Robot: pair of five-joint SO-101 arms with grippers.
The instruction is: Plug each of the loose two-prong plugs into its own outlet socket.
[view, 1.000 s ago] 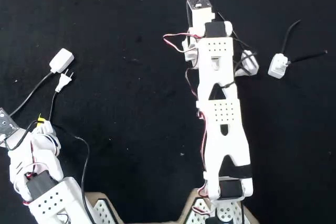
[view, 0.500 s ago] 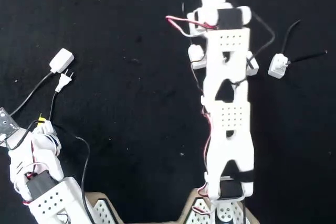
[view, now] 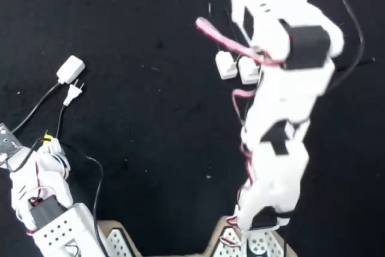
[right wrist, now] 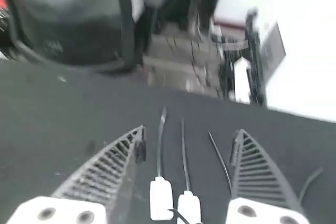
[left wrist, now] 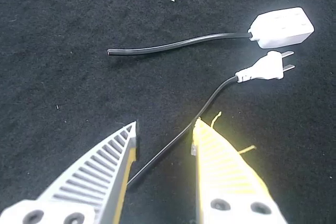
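The left gripper [left wrist: 164, 129] is open, its two ribbed fingers [left wrist: 118, 163] spread apart and holding nothing, with a thin black cord [left wrist: 173, 142] passing across the gap between them on the black table [view: 150, 142]. That cord leads on to a white two-prong plug [left wrist: 265, 67], which lies loose just beside a white socket block [left wrist: 282, 27], prongs bare and not pushed in. In the high view this pair sits at the upper left of the frame, plug [view: 73, 93] just below socket block [view: 71, 68], and the left arm [view: 45, 209] is at the lower left. The right gripper [right wrist: 189, 135] is also open and empty, its jaws wide. Between them, down on the table, lie two small white blocks [right wrist: 161, 198] side by side, each with a black cord; whether they are plugs or sockets cannot be told. In the high view they lie at upper centre [view: 226, 64], beside the raised right arm [view: 283, 118].
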